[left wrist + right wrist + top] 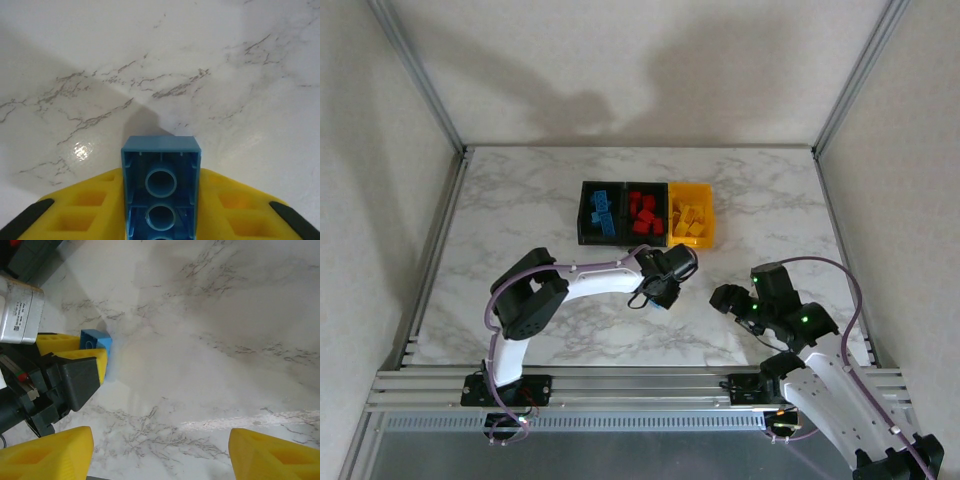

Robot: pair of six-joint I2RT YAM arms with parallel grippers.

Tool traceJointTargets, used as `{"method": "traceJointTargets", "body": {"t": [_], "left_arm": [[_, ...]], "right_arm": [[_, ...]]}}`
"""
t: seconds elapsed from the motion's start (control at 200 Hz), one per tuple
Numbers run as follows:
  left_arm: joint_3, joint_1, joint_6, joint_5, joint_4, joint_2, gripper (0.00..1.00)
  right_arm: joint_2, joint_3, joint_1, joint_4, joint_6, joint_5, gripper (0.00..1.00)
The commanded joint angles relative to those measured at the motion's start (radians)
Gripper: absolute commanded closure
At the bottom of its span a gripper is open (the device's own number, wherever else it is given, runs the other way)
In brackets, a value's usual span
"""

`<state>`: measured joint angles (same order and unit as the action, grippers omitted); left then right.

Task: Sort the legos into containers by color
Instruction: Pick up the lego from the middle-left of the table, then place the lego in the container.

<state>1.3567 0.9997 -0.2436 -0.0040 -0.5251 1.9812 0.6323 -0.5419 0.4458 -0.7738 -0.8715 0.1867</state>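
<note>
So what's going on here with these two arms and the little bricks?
They're sorting bricks by color. The left gripper is shut on a blue brick close to the table; the right gripper is open and empty. The left bin holds blue bricks, the middle bin red ones, the yellow bin yellow ones.

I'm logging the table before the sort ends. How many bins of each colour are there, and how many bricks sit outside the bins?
Black bins: 2 (left black bin, middle black bin)
Yellow bins: 1 (yellow bin)
Bricks outside the bins: 1 (blue brick)
Total: 4
</note>
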Motion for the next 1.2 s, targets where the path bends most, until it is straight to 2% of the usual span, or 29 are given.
{"method": "traceJointTargets", "body": {"t": [0.0,0.17,0.29,0.536,0.741,0.916,1.197], "left_arm": [[-0.041,-0.002,-0.026,-0.028,-0.019,-0.095,0.72],[-0.103,-0.036,-0.068,-0.030,0.003,-0.242,0.72],[-0.126,-0.083,-0.094,-0.040,0.004,-0.330,0.73],[-0.095,-0.299,-0.136,-0.039,-0.010,-0.434,0.73],[0.019,-0.429,-0.125,-0.015,-0.023,-0.346,0.72],[0.102,-0.518,-0.135,0.003,-0.010,-0.234,0.72],[0.293,-0.606,-0.170,0.055,0.013,-0.008,0.72]], "right_arm": [[-0.004,0.008,0.004,0.048,0.022,0.046,0.28],[-0.003,0.006,0.008,0.142,0.055,0.159,0.29],[0.029,-0.012,0.028,0.206,0.051,0.176,0.29],[0.172,-0.090,0.136,0.363,0.053,0.143,0.29],[0.344,-0.165,0.218,0.502,0.067,0.098,0.30],[0.458,-0.238,0.221,0.573,0.098,0.067,0.30],[0.624,-0.333,0.217,0.559,0.143,0.062,0.30]]}}
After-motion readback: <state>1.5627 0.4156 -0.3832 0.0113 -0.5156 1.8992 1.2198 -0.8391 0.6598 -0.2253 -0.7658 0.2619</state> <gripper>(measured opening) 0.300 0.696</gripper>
